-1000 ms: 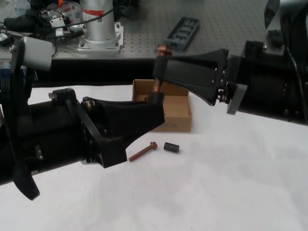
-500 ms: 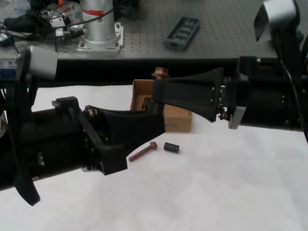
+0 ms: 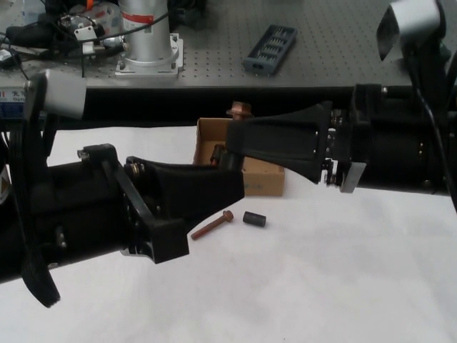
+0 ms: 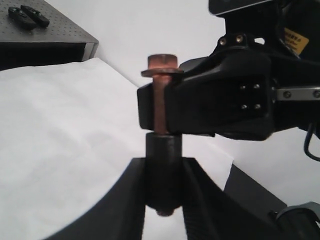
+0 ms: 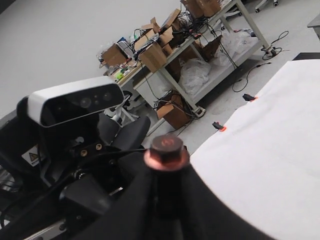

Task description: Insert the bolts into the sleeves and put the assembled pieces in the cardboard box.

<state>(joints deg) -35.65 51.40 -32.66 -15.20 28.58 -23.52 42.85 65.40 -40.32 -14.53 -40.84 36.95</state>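
**Change over the last second:** the right end effector (image 3: 239, 137) has come down toward the left end effector (image 3: 228, 158). The held bolt (image 3: 239, 109) sits lower, with less shaft exposed. Over the last half second there is almost no movement.

**Held bolt:** upright, with its shaft clenched in the right end effector and its lower part inside the held sleeve (image 4: 162, 170). Some shaft is still bare between head and sleeve.

**Held sleeve:** black and upright, grasped between the left end effector's fingers (image 4: 135, 200), seen against the middle of the cardboard box (image 3: 265, 180).

**Loose bolt** (image 3: 212, 225)**:** lies on the surface (image 3: 343, 271) at 6 o'clock of the box. The loose sleeve (image 3: 254, 219) is just beside it at 3 o'clock, not touching.

**Hazards (judged):**
- The right fingers sit just above the sleeve top, so pressing further would probably jam them against it before the head seats.
- A tilted push could bind the shaft.
- Downward force could slide the sleeve through the left grip.
- Letting go here, near the box edge, may drop the piece outside.
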